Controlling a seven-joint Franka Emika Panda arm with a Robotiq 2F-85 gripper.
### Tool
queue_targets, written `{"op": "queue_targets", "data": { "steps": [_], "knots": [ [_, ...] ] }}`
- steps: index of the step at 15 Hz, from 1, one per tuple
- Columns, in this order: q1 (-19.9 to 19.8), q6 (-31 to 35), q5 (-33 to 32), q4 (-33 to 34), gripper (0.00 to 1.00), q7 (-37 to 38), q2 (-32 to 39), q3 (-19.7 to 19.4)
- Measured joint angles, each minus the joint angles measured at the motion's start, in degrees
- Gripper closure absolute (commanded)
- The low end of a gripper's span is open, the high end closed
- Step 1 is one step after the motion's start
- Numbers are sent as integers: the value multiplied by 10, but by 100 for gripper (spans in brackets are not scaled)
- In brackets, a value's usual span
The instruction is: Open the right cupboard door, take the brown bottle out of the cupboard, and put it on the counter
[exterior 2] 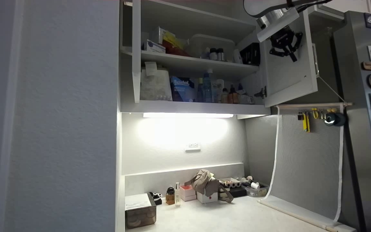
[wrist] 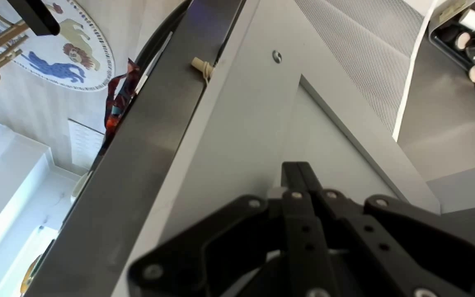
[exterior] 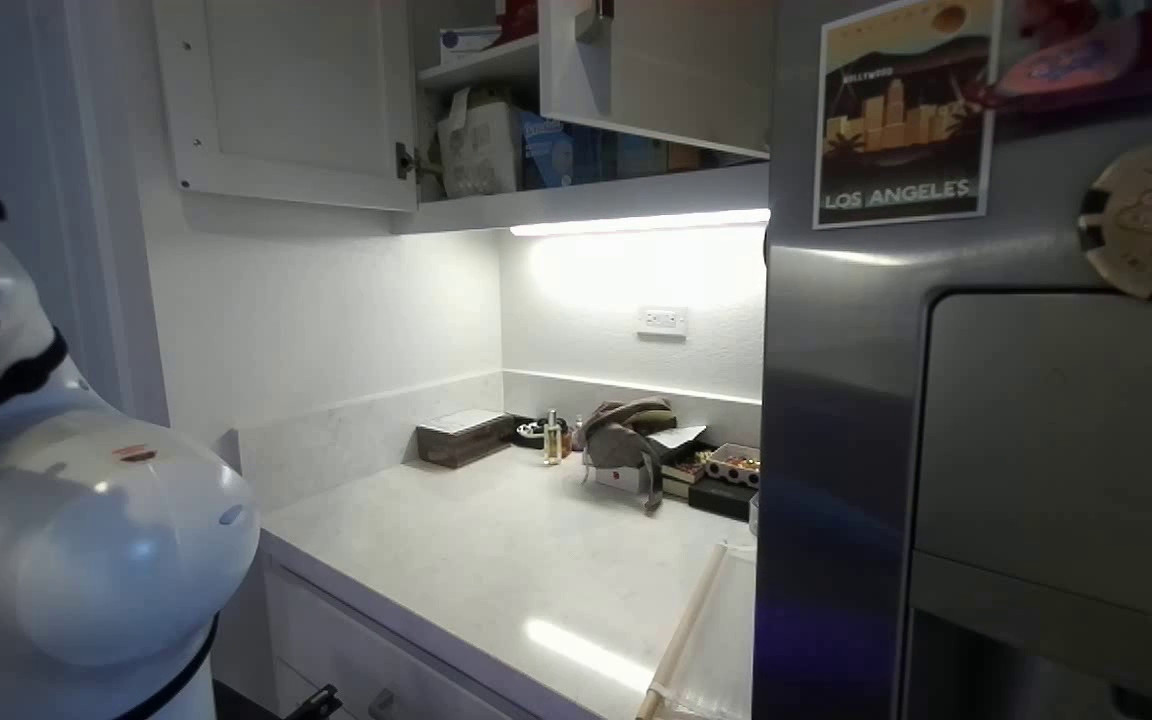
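Observation:
The right cupboard door (exterior 2: 288, 77) stands open at the right of the cupboard (exterior 2: 185, 106); its outer face with a handle shows in an exterior view (exterior: 691, 85), and its inner face fills the middle of the wrist view (wrist: 237, 136). My gripper (exterior 2: 294, 58) is shut and empty, in front of the door's inner face; its fingertips also show in the wrist view (wrist: 297, 165). I cannot tell whether they touch the door. A small brown bottle (exterior 2: 233, 96) with a dark cap stands on the lower shelf, right of the middle, among other bottles. The counter (exterior 2: 224, 219) lies below.
The left door (exterior: 296, 100) is open too. The steel fridge (exterior: 841, 420) stands right beside the right door. A mesh hanging organiser (exterior 2: 311, 161) hangs below it. The counter's back holds a dark box (exterior 2: 140, 216), an amber bottle (exterior 2: 170, 196) and a grey-brown bag (exterior 2: 201, 182).

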Motion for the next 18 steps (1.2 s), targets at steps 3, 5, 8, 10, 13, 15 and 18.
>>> {"op": "queue_targets", "data": {
  "steps": [3,5,8,10,13,15,18],
  "knots": [
    [0,0,-5,-13,100,0,-6,1],
    [0,0,-14,-21,100,0,-8,1],
    [0,0,-25,-33,100,0,-11,-1],
    [0,0,-32,-39,100,0,-13,-3],
    [0,0,-29,-43,100,0,-13,-4],
    [3,0,-6,-41,100,1,-13,0],
    [12,0,60,-20,100,1,-10,8]
  ]
}}
